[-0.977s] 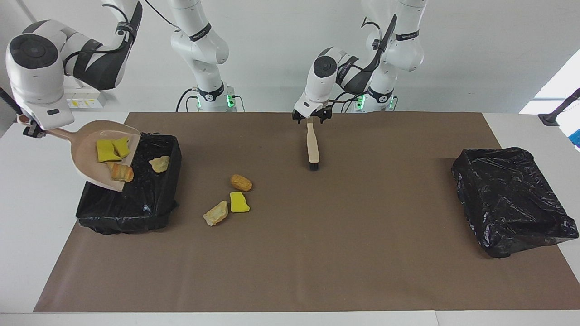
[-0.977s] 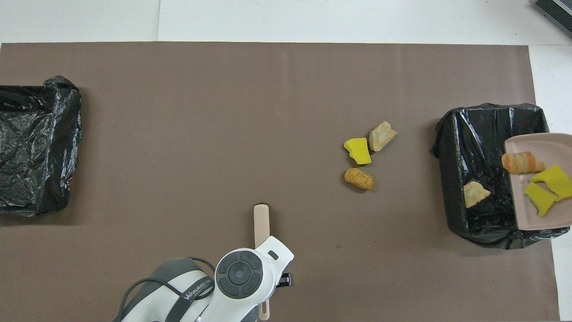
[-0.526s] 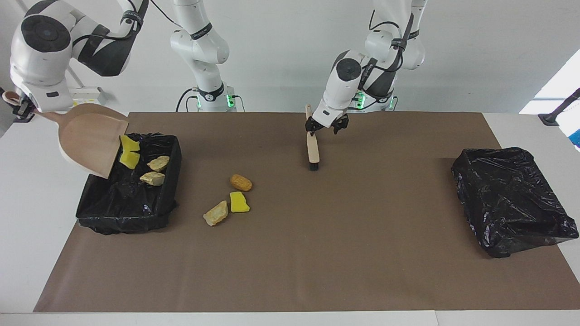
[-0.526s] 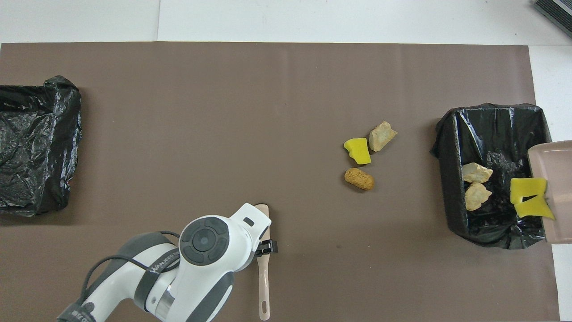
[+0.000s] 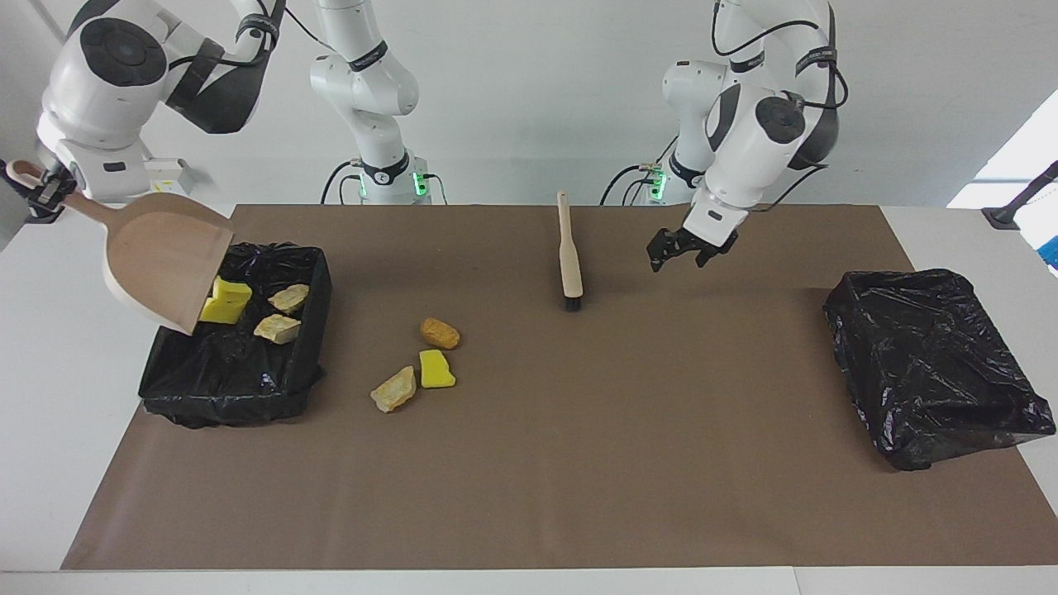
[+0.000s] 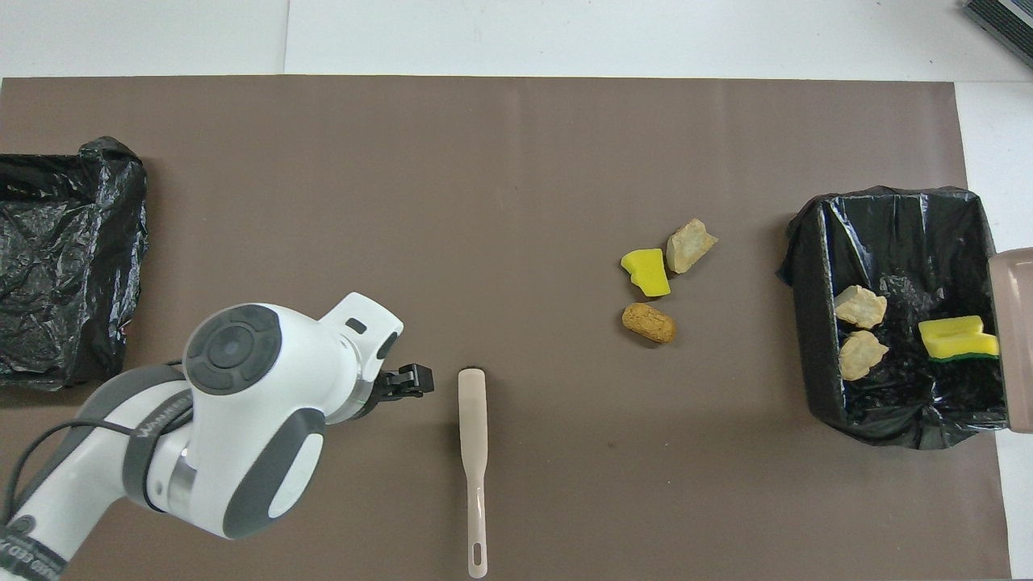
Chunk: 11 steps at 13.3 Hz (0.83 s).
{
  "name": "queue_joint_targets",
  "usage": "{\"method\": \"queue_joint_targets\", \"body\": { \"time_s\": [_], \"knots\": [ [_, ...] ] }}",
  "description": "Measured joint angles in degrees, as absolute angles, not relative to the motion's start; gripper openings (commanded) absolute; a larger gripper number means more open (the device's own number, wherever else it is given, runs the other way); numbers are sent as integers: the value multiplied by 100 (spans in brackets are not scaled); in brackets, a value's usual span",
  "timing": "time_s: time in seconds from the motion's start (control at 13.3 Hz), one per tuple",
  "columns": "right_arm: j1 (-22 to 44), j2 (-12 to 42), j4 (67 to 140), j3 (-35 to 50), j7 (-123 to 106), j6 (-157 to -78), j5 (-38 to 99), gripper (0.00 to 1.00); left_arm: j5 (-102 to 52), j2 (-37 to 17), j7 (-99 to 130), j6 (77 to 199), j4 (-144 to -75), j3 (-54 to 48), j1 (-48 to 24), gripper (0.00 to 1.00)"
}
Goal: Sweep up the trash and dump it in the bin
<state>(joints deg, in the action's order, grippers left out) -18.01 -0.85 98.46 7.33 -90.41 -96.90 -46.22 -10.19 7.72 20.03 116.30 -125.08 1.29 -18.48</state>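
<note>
My right gripper [image 5: 41,192] is shut on the handle of the beige dustpan [image 5: 161,260], which tilts steeply over the black-lined bin [image 5: 231,382] at the right arm's end. Yellow sponge trash [image 5: 225,302] and two tan lumps [image 5: 289,297] [image 5: 277,328] lie in that bin [image 6: 807,323]. On the mat beside the bin lie three more pieces: an orange-brown lump [image 5: 440,333], a yellow sponge [image 5: 435,369] and a tan chunk [image 5: 394,389]. The brush [image 5: 569,256] lies flat on the mat. My left gripper [image 5: 674,252] hangs open and empty over the mat beside the brush [image 6: 473,452].
A second black-lined bin [image 5: 934,364] sits at the left arm's end of the brown mat [image 5: 579,463]. The white table [image 5: 50,397] borders the mat on three sides.
The dustpan tipped steeper and its sponge pieces and lump slid into the bin. My left gripper rose from the brush handle and swung toward the left arm's end; the brush stayed put.
</note>
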Motion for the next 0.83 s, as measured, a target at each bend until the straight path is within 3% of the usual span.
{"method": "queue_joint_targets", "body": {
  "time_s": [0.38, 0.83],
  "knots": [
    [-1672, -84, 9847, 773, -8114, -9671, -2852, 0, -750, 777, 663, 11311, -12164, 129, -858, 100],
    [-551, -79, 9879, 804, -5140, -9546, -1311, 0, -567, 772, 220, 10418, -11320, 87, -342, 100]
  ]
}}
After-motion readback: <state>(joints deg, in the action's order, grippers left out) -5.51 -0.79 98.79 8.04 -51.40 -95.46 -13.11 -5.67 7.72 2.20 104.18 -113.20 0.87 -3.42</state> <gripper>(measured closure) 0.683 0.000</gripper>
